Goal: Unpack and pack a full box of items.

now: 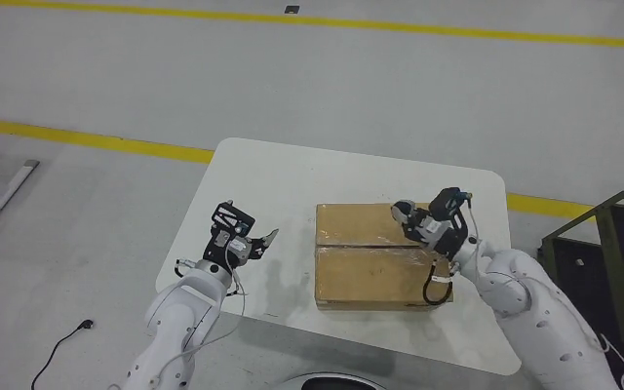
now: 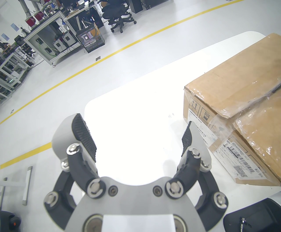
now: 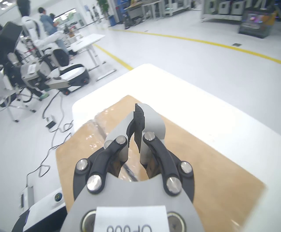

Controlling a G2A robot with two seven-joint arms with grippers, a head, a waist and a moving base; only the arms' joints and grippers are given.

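While my right claw (image 3: 137, 117), pinched closed, hovers above the cardboard box (image 1: 375, 255), my left claw (image 2: 133, 122) hangs beside it, spread wide, empty.

A robotics lab hall: pale floor with yellow lines (image 1: 322, 21), equipment-laden workbenches (image 2: 44, 41), office chairs (image 2: 119, 15), another white robot (image 3: 70, 74)

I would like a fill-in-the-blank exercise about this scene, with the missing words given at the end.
1. The cardboard box stands on the white table with its top flaps ____.
2. The left gripper, beside the box, is ____ and empty.
3. The right gripper is shut, above the ____.
Missing words: closed; open; box.
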